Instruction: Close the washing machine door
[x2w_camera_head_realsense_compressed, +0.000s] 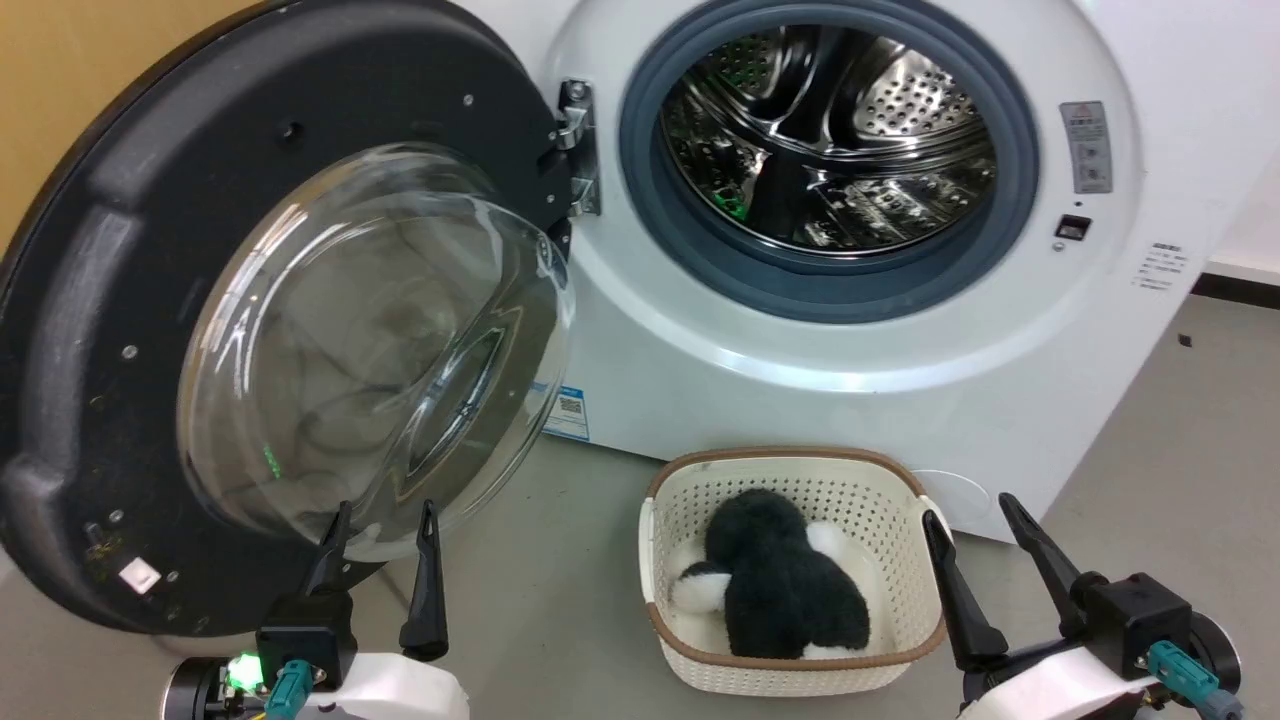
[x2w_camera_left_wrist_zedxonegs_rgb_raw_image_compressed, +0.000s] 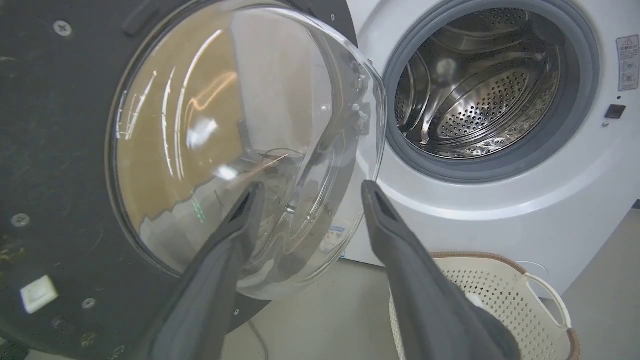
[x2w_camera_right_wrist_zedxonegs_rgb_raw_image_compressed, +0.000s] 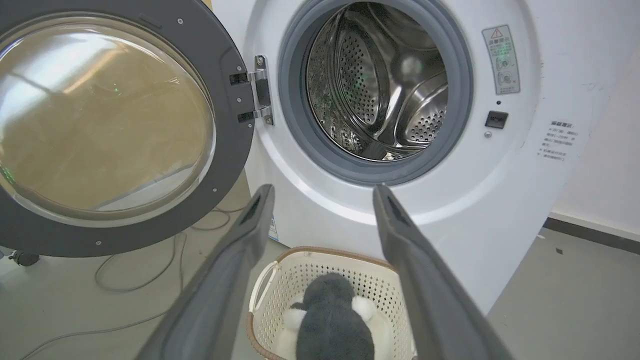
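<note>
**Swung wide open: the washing machine door (x2w_camera_head_realsense_compressed: 100, 330)**

Hangs upright on the metal hinge (x2w_camera_head_realsense_compressed: 578, 150), left of the washing machine (x2w_camera_head_realsense_compressed: 700, 370), with the glass bowl bulging toward the robot and the steel drum (x2w_camera_head_realsense_compressed: 830, 140) uncovered. Cut off at the head view's left and top edges. Cannot tell whether touched by the left gripper (x2w_camera_head_realsense_compressed: 386, 505), its jaws spread wide and empty before the bowl's lower edge. Same wide, empty spread on the right gripper (x2w_camera_head_realsense_compressed: 968, 506), beside the cream basket (x2w_camera_head_realsense_compressed: 800, 480) holding a plush toy (x2w_camera_head_realsense_compressed: 780, 590).

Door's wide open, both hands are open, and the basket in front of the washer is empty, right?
Not empty: the head view shows a black-and-white plush toy lying in the basket. The washing machine door is wide open, and the left hand and right hand are both open.
</note>
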